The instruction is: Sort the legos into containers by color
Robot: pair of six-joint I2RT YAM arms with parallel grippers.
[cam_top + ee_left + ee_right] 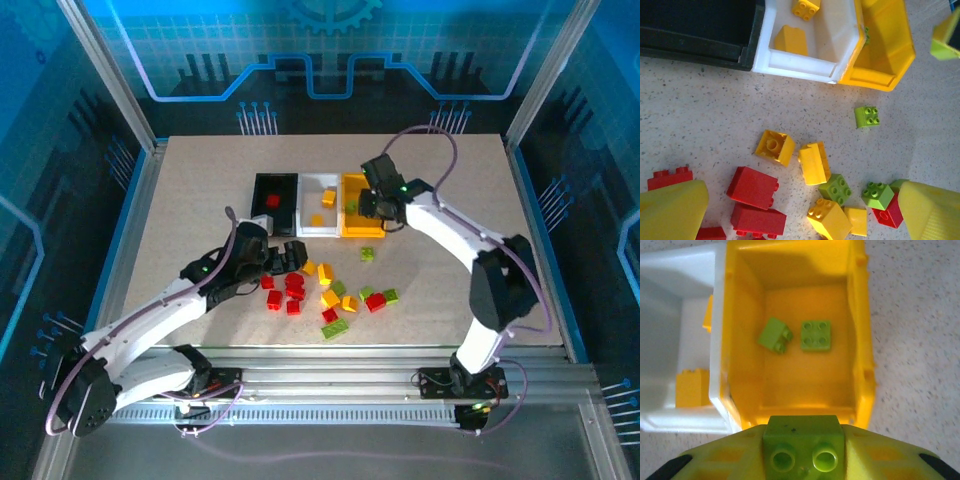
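Gripper of right arm (pixel 803 456) above yellow bin (pixel 860 340), pinching green lego (pixel 804 432)

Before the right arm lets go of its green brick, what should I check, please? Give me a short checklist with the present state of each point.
1. Lime green plastic brick clamped in the right gripper: ok.
2. Brick over the opening of the yellow-orange plastic bin, not over its near wall: cannot tell.
3. Colour matches: the bin holds two lime green bricks: ok.
4. Bare floor left inside the bin for one more: ok.
5. Left gripper away from the bin, open over the loose bricks on the table: ok.
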